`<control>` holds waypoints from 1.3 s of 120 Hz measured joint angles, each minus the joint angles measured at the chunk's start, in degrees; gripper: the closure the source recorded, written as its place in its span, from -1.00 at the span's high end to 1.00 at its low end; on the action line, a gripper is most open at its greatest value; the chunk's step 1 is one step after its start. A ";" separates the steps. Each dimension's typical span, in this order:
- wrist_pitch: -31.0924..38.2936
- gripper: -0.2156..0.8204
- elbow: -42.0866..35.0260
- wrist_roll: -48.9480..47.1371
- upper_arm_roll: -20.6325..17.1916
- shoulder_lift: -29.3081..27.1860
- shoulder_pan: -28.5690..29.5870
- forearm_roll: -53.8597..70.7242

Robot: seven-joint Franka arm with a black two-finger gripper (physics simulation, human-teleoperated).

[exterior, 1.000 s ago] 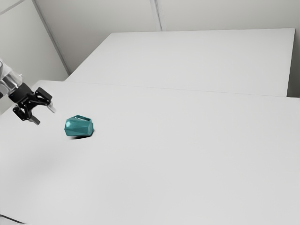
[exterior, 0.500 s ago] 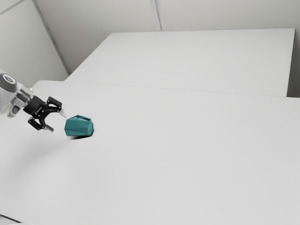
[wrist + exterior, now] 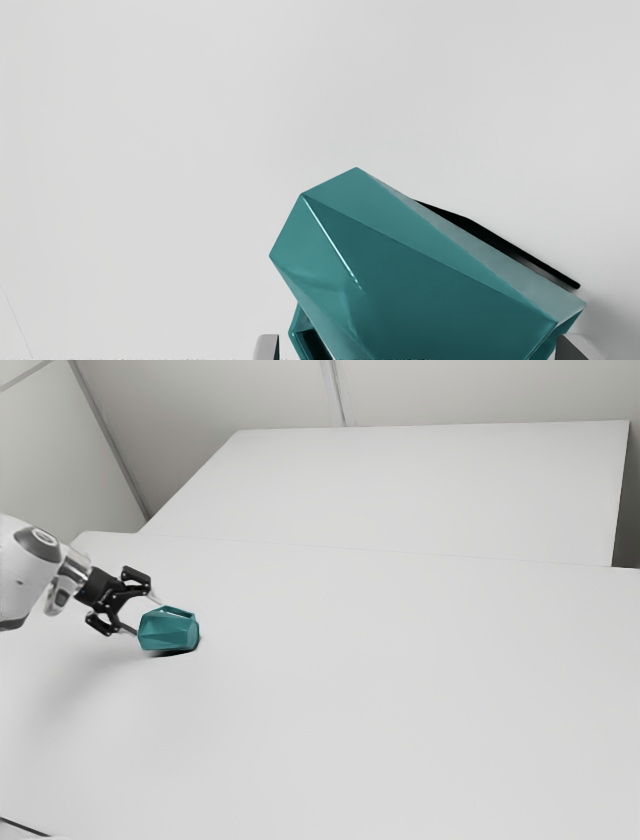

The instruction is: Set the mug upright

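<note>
On desk [image 3: 350, 700], teal mug [image 3: 169, 631] lies on its side, unmoved. My end effector [image 3: 147, 617] has advanced from exterior view's left up to it, spread to either side, not gripping. Reach looks nearly done; grip, then turning upright, remain.

Mug [image 3: 170, 632] on its side blocks you straight ahead of the end effector [image 3: 146, 616], taking most of the gap between fingers. Handle [image 3: 293, 325] just beside one finger, body close to the other. You've open counter [image 3: 400, 680] toward the exterior view's right.
</note>
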 joint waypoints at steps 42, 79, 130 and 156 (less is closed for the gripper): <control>2.36 0.58 1.35 0.00 0.00 3.15 -1.91 -4.44; 4.26 -0.17 1.27 0.00 0.00 3.24 -2.93 -5.47; 5.10 -0.88 2.10 0.01 -0.52 0.85 -4.43 -4.77; 5.02 -0.92 1.29 0.01 -0.52 -2.35 -7.50 -0.07</control>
